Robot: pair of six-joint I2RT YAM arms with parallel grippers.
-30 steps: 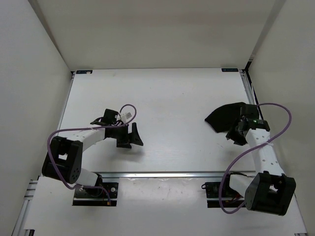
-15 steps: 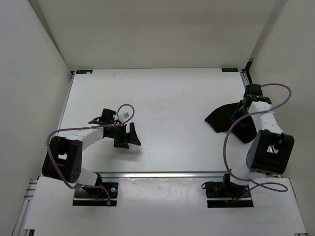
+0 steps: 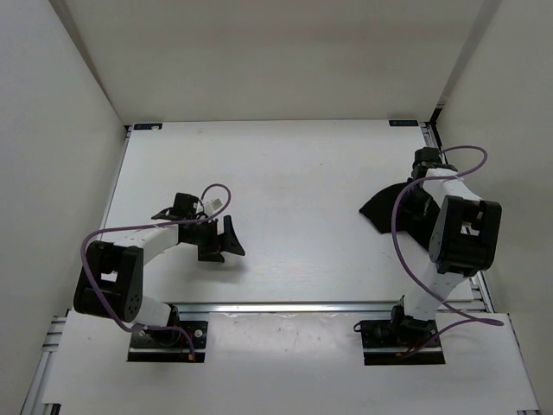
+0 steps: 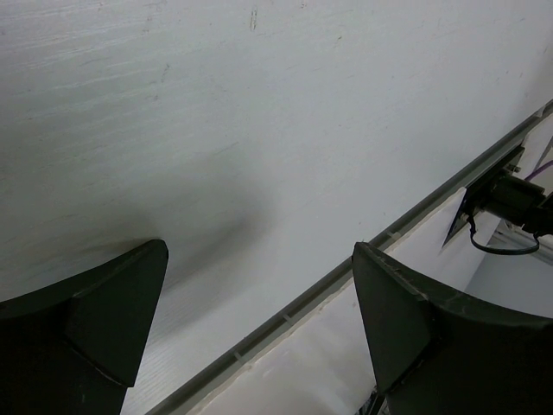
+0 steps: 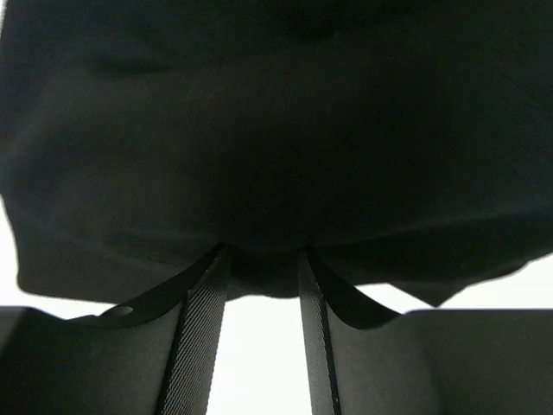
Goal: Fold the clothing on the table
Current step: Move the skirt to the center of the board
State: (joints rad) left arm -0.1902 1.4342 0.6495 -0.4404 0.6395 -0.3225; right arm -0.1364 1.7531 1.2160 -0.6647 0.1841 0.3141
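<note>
The white rectangular table (image 3: 294, 173) carries one thing: the black clothing (image 3: 388, 207), lying bunched at about 3 o'clock, near the table's right edge and well apart from the middle. A silver rail (image 3: 294, 307) runs along the 6 o'clock edge. Two small black labels (image 3: 147, 126) sit at the far corners, at roughly 11 and 1 o'clock.

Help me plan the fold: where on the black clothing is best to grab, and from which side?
Likely the pointed left corner of the clothing: it lies uncovered on the table, while the right arm hides the other end. Come from the left, low, to pinch that edge.
</note>
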